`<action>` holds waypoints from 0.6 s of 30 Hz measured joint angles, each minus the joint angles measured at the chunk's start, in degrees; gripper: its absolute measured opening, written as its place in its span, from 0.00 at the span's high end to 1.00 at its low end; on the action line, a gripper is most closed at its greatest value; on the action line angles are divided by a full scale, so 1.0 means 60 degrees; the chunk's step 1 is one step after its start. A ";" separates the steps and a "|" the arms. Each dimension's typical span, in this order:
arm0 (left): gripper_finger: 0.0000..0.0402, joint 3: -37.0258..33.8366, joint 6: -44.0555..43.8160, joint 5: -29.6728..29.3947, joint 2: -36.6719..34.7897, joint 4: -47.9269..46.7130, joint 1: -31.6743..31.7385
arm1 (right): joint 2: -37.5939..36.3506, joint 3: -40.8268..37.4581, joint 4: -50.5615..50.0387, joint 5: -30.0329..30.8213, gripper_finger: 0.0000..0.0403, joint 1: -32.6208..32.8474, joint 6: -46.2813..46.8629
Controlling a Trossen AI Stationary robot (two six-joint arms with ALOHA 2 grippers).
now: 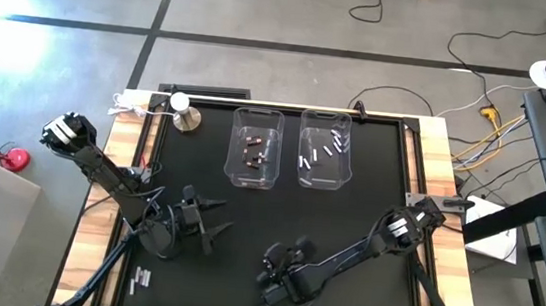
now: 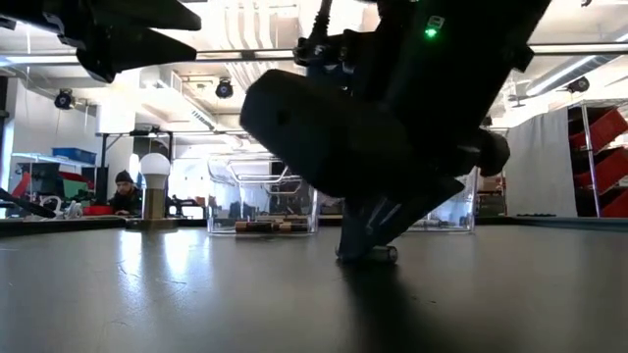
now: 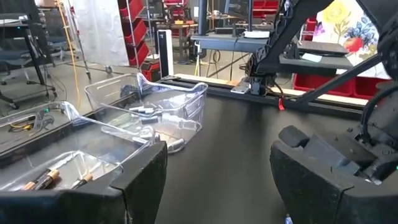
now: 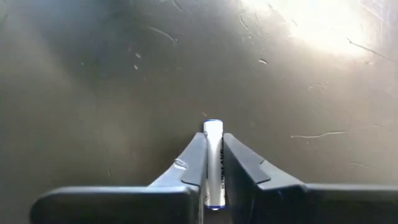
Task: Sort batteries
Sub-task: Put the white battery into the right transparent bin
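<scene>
A white battery (image 4: 212,149) with a blue end lies between the fingers of my right gripper (image 1: 274,274), low over the black mat near the table's front middle. My left gripper (image 1: 216,223) hangs open above the mat's left part, with nothing between its fingers (image 3: 140,180). Two clear bins stand on the mat at the far side. The left bin (image 1: 255,149) holds dark batteries and the right bin (image 1: 323,150) holds white ones. A few more white batteries (image 1: 140,281) lie on the mat near the front left corner. My right gripper pinches the white battery by its long sides (image 4: 212,134) between its two fingers (image 4: 193,155). The fingers slant down from above and lie along the battery, whose blue end sticks out past their tips. In the low view the battery (image 2: 385,253) lies level at the mat's surface.
A round silver knob-like object (image 1: 186,117) stands at the far left of the mat, next to a white cord (image 1: 132,107). Bare mat lies between the bins and both grippers. Wooden rails (image 1: 432,168) border the mat.
</scene>
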 joint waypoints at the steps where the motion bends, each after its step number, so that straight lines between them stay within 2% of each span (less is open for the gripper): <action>1: 0.35 0.0000 0.0000 0.0000 0.0000 -0.0032 0.0000 | -0.0052 0.0003 -0.0126 -0.0114 0.93 0.0000 -0.0036; 8: 0.35 -0.0033 0.0236 -0.0015 0.0000 -0.0263 0.0000 | -0.1066 -0.0104 -0.1227 -0.1066 0.94 -0.0057 -0.1117; 13: 0.35 -0.0059 0.0238 -0.0027 0.0076 -0.0634 -0.0003 | -0.2655 -0.0067 -0.2178 -0.0575 0.94 -0.0494 -0.2295; 18: 0.35 -0.0156 0.0330 -0.0038 0.0244 -0.0697 0.0060 | -0.3929 -0.0074 -0.2880 0.0139 0.94 -0.1641 -0.3574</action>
